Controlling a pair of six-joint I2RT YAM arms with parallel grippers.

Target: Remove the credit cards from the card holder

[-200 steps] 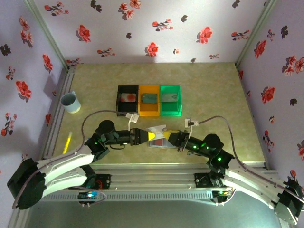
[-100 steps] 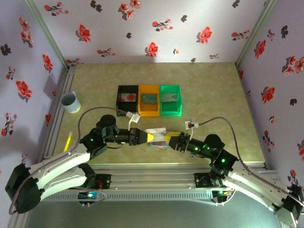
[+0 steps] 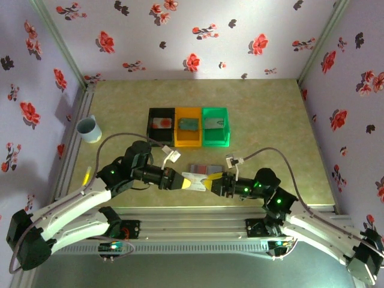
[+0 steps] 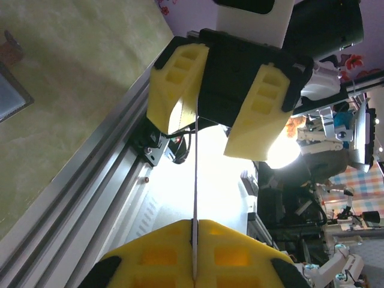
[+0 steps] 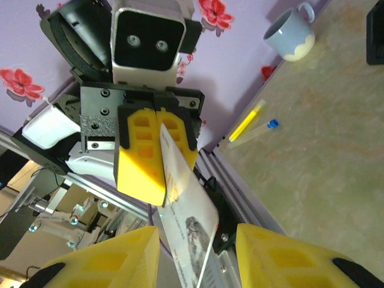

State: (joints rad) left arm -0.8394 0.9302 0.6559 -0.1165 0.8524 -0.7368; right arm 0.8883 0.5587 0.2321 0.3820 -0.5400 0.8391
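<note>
Bench: yellow-green top, walled on three sides by flowered paper.

Left claw: at the near middle of the bench, pointing right. Its yellow pads are pressed together on the left end of a pale card, which the left wrist view shows edge-on.

Right claw: points left and faces the left claw. Its jaws stand partly apart with the card's right end between them. In the left wrist view the card lies against one finger with a gap to the other, so no pinch shows.

Black bin, orange bin, green bin: a touching row at mid-bench, running left to right. They contain a white-and-red card, a grey-green card and a silvery card, in that order.

Cup: pale blue, upright, at the far left of the bench.

Card holder: blue-grey, flat on the bench between the bins and the claws, just beyond the pale card and apart from both claws.

Pale card: held off the bench, clear of the holder, with print on the face seen from the right wrist.

Yellow pen: on the bench just inside the left rail, near side.
</note>
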